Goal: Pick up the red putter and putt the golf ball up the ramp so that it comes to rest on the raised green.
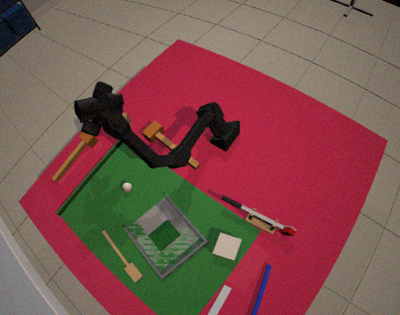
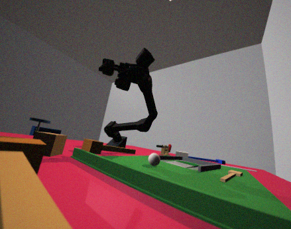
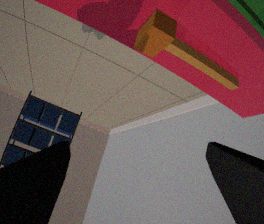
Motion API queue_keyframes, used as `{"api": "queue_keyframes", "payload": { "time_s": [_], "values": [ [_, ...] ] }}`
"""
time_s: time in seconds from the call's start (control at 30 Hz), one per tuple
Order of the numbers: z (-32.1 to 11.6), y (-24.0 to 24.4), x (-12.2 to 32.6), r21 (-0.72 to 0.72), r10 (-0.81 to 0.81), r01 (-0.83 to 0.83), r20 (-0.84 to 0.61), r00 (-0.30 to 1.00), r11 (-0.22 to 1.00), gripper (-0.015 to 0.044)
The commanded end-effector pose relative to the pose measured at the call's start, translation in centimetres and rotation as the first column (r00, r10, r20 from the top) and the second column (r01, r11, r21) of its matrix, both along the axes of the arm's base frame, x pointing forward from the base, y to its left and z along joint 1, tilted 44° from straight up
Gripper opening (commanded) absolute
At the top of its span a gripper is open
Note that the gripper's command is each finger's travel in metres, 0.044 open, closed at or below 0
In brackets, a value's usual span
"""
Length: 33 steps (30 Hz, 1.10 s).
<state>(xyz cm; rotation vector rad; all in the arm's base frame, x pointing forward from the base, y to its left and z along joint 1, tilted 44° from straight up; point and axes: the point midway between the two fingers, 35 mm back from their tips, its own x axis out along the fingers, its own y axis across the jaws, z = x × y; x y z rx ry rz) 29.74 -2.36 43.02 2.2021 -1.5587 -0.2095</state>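
The red-headed putter (image 1: 267, 218) has a black grip and silver shaft. It lies on a small wooden rest (image 1: 260, 223) at the right edge of the green mat (image 1: 97, 228) (image 2: 178, 188). The white golf ball (image 1: 127, 187) (image 2: 154, 159) sits on the mat, up and left of the grey ramp (image 1: 150, 221). The ramp is inside a grey-walled frame (image 1: 185, 259) (image 2: 209, 168) with a dark green square (image 1: 165, 236) in it. My gripper (image 3: 140, 149) is open with nothing between its fingers, raised high beyond the mat's far left end, well away from putter and ball.
A wooden mallet (image 1: 68, 160) (image 3: 203, 64) lies left of the mat, and another mallet (image 1: 153, 131) lies near the arm. A tan mallet (image 1: 115, 248) (image 2: 228, 177) and a pale square block (image 1: 227, 246) are on the mat. A blue bar (image 1: 261, 289) and a white bar (image 1: 220, 300) lie beyond.
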Motion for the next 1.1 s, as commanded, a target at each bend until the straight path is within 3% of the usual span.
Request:
{"api": "queue_keyframes", "payload": {
  "time_s": [0.0,0.3,0.53,0.77,1.07],
  "values": [
    [0.1,0.0,-0.1,-0.002,0.0,0.0,0.009,1.0,1.0,0.0426],
    [5.2,3.0,-7.2,0.023,0.158,-0.182,0.395,0.905,0.983,0.044],
    [8.5,1.9,-14.4,0.107,0.233,-0.434,0.717,0.657,0.894,0.044],
    [9.3,-2.4,-18.3,0.18,0.156,-0.642,0.889,0.431,0.745,0.044],
    [6.6,-10.2,-17.0,0.323,-0.175,-0.83,0.946,0.273,0.455,0.044]
  ]
}}
